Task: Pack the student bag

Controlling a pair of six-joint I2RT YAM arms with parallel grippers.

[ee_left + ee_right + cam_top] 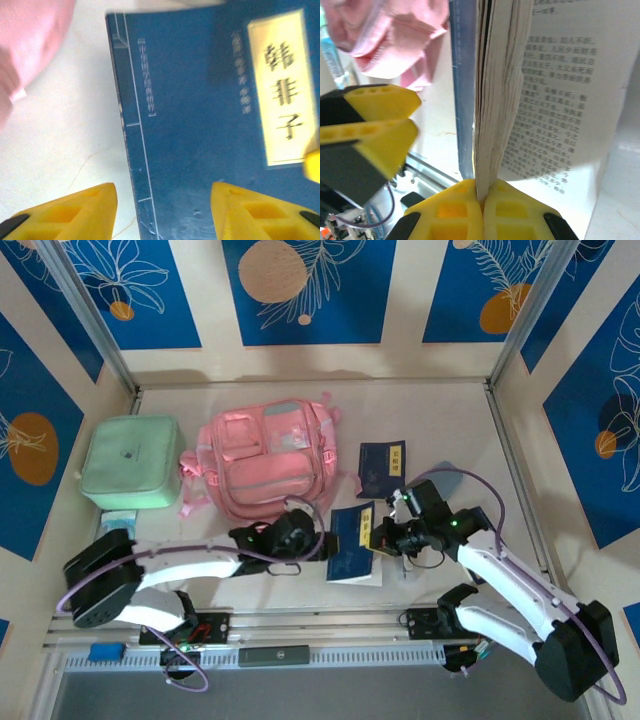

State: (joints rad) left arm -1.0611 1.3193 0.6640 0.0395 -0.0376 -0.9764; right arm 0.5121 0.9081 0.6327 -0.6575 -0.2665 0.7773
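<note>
Walls at 9, 12 and 3 o'clock; bare counter (440, 415) at 12 to 2 o'clock beyond the student bag (265, 465), flat at mid-counter. Right hand (480, 195) pressed together on a sheaf of pages of the near book (350, 552), at 5 o'clock of the bag. Left hand (162, 189) partly apart, gripping nothing, straddling that book's spine edge. Two books, the far book (381, 468) at 3 o'clock of the bag; one green case (130, 462) just beside it at 9 o'clock; one bag.
</note>
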